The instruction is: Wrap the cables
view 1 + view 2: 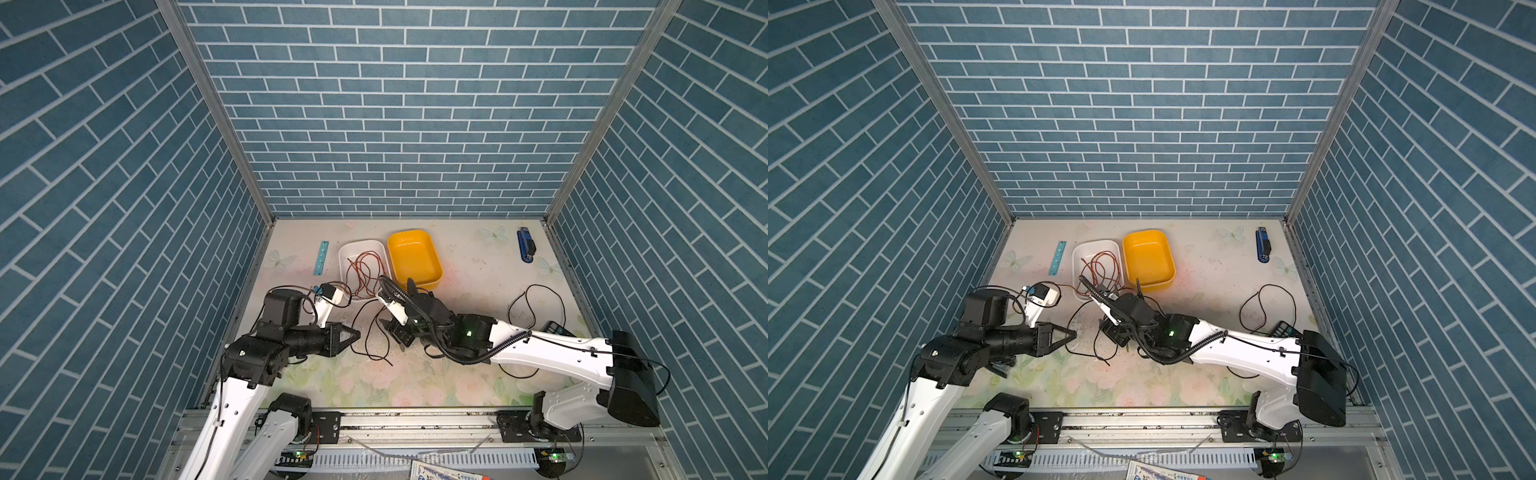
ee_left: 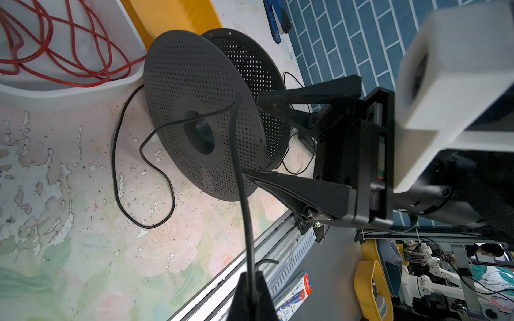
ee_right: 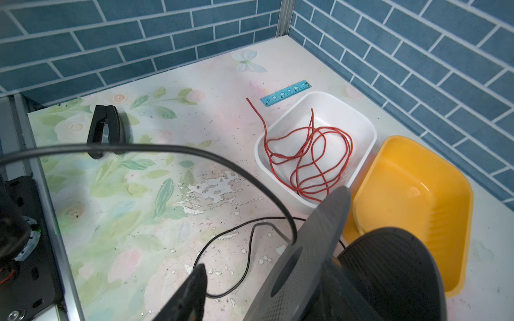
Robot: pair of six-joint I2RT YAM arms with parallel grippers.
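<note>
Perforated black spool [image 3: 303, 266] filling my claw [image 3: 281, 289], black cable [image 3: 172, 149] arcing down to it; red wire [image 3: 308, 155] coiled in the white tray [image 3: 361, 125], yellow tray [image 3: 403, 180] just beside.

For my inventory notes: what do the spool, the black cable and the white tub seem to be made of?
The spool looks like matte black plastic: moulded, perforated flanges. The black cable seems rubber-sheathed: thin, bending freely. The white tub is probably smooth plastic: rounded moulded corners.
</note>
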